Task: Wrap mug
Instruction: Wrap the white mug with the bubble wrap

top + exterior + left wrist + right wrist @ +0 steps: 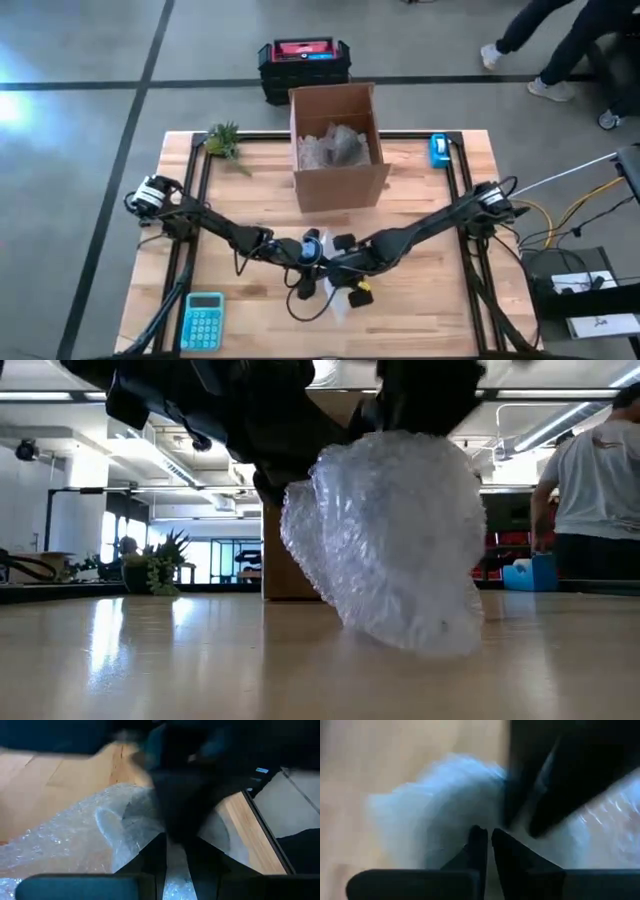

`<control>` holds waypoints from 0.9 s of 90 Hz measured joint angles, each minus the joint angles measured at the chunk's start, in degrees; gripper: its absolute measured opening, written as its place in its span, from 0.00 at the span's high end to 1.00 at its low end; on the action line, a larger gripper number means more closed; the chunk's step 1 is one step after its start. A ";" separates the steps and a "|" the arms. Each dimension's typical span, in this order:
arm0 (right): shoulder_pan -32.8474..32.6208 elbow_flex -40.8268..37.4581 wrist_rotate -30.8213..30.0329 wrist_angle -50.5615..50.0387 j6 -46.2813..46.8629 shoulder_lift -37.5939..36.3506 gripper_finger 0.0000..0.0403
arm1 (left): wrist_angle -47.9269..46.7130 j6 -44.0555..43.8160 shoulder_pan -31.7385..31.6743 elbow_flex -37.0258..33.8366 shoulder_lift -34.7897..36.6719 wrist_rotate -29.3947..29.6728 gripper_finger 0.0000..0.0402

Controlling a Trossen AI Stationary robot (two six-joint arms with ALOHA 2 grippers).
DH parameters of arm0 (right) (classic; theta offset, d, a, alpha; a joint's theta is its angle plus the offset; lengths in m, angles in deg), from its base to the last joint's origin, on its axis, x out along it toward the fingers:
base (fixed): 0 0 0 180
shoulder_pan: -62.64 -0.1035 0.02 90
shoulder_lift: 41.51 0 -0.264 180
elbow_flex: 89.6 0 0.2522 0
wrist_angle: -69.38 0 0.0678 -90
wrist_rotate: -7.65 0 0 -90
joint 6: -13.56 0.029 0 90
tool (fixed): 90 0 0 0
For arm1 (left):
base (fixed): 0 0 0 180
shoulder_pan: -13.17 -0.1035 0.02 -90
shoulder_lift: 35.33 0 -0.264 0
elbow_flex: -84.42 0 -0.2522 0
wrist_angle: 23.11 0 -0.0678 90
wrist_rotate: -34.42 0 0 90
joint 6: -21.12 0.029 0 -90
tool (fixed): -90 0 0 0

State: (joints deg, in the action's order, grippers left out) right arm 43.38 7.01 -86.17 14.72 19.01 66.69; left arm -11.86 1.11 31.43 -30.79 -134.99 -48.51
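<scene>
Open workshop floor, polished concrete (80, 60), ceiling strip lights (60, 396)

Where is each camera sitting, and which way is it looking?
High view: above the table, looking straight down; both arms meet over the bubble wrap bundle.
Low view: at tabletop height, looking level across; arms hang over the bundle.
Left wrist view: on the left arm, looking past the left claw, pinching wrap.
Right wrist view: on the right arm, looking past the right claw, pinching wrap.
Shared: high and low views both show the cardboard box and plant.
</scene>
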 joint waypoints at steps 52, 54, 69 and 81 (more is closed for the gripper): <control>-0.24 0.59 1.02 -0.61 -1.75 -2.30 0.95 | 0.63 0.00 0.00 -0.04 0.00 -0.09 0.85; -0.25 1.35 0.98 -1.96 -1.88 -2.90 0.95 | 0.65 0.00 0.00 -0.04 0.00 -0.09 0.85; -0.20 5.78 -3.81 -10.74 -2.50 -5.66 0.95 | 0.65 0.02 0.00 -0.04 0.00 -0.09 0.85; 0.49 5.39 -12.53 -10.88 -3.98 -6.69 0.95 | 0.69 0.00 0.01 -0.04 0.00 -0.11 0.85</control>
State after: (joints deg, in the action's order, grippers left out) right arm 43.87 12.40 -98.69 3.84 15.04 60.00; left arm -11.17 1.11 31.44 -30.84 -134.99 -48.62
